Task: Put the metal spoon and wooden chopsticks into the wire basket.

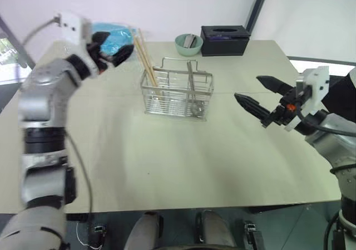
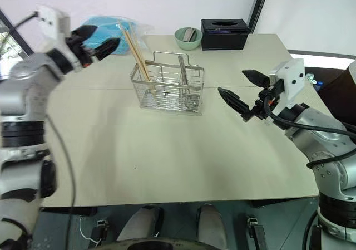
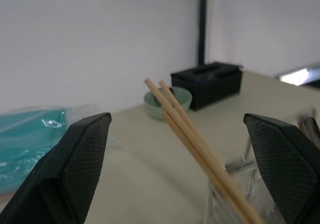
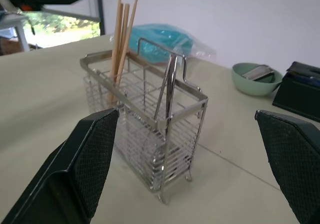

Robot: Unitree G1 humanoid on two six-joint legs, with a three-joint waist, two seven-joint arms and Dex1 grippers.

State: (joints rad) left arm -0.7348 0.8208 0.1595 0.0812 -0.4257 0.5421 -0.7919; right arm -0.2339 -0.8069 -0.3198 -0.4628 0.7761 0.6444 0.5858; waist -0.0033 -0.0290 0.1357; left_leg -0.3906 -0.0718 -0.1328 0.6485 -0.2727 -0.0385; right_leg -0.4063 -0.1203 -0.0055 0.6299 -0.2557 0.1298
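Basket near table's far edge w/ chopsticks & spoon inside; both grippers, L & R, released, holding nothing; task looks done, next just retract arms.

Near the middle of the frame, slightly up, the wire basket stands on the pale table. The wooden chopsticks lean up and left out of its left end; the metal spoon stands in its right part. My left gripper hangs at upper left, jaws apart, clear of the chopsticks. My right gripper sits at centre right, jaws spread, pointing left toward the basket. A green bowl and black tissue box sit at the table's far edge.
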